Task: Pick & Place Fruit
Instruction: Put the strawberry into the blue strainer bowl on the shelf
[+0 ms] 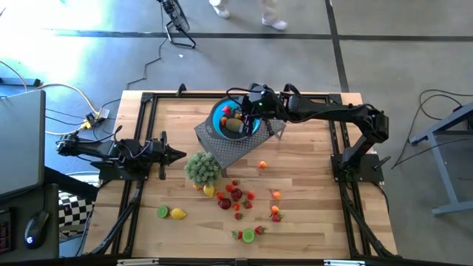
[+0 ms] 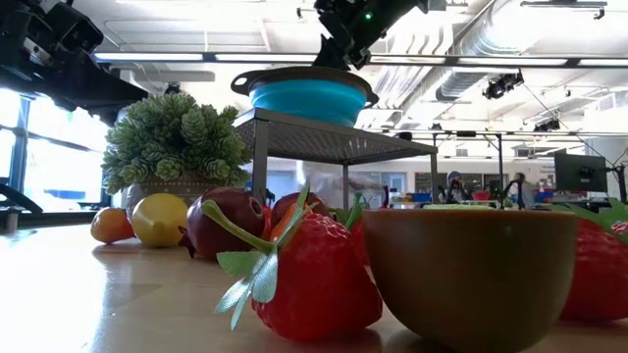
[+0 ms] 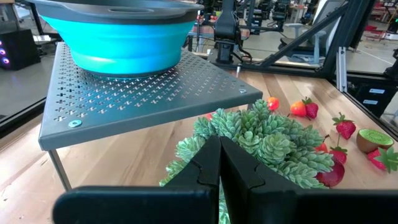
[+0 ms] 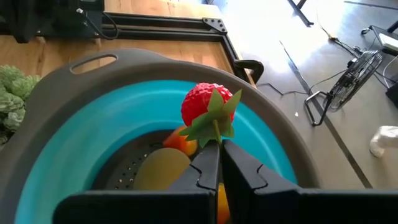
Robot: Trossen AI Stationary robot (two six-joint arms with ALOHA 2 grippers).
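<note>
Overhead, the right gripper hangs directly over the blue bowl on the grey perforated stand; the left gripper waits well apart at the counter's left edge, jaws together. Most fruit lies scattered on the wood below the stand.

From table height, a strawberry and a brown half-fruit fill the foreground.

Past the left wrist, a green plant sits just beside the stand.

Past the right wrist, jaws are clamped on a red berry's leafy stem, berry pointing away from them, above the bowl's hollow, so release looks near. No readable writing.
</note>
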